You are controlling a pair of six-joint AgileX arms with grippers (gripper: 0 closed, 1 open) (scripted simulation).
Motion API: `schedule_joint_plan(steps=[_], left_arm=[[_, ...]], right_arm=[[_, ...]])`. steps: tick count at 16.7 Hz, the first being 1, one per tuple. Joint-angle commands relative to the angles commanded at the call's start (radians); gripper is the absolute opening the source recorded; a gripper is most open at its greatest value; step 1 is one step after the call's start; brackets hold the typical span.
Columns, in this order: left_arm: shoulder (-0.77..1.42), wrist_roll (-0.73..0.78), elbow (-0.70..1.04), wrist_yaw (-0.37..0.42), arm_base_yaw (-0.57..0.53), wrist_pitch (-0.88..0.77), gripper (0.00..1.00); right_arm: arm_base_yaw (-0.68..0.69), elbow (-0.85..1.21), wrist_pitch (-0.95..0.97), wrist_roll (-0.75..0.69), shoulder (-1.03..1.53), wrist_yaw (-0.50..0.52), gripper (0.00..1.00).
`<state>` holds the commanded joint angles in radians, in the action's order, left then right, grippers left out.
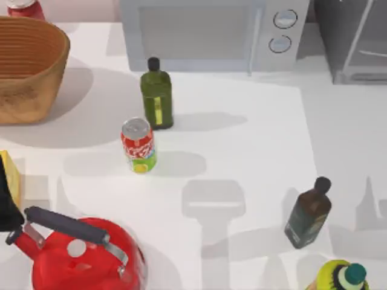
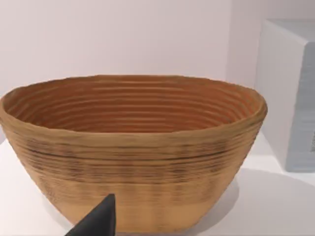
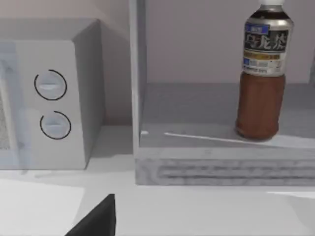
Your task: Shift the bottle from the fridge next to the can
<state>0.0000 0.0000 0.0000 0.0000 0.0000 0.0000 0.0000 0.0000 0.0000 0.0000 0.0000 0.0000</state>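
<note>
Right wrist view: dark fingertip of the right gripper (image 3: 96,219) at the near edge; finger gap cannot be told. Beyond stands the grey metallic fridge (image 3: 147,167), open-fronted, with the tall clear plastic bottle (image 3: 262,73) of reddish-brown liquid upright on its floor; dark label, characters unreadable. Small red soda can (image 1: 138,145), green-yellow band, stands mid-table beside an olive-green black-capped bottle (image 1: 156,94). Left gripper (image 2: 96,221) faces a woven basket (image 2: 133,147); state cannot be told.
</note>
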Motion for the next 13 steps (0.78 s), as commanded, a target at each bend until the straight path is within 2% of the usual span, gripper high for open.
schedule_joint_plan(steps=[3, 7, 13], left_arm=[[0.000, 0.000, 0.000, 0.000, 0.000, 0.000, 1.00], [0.000, 0.000, 0.000, 0.000, 0.000, 0.000, 1.00], [0.000, 0.000, 0.000, 0.000, 0.000, 0.000, 1.00]], right_arm=[[-0.002, 0.009, 0.010, 0.000, 0.010, -0.001, 1.00], [-0.030, 0.113, 0.128, -0.003, 0.158, -0.020, 1.00], [-0.095, 0.367, 0.421, 0.000, 0.691, -0.084, 1.00]])
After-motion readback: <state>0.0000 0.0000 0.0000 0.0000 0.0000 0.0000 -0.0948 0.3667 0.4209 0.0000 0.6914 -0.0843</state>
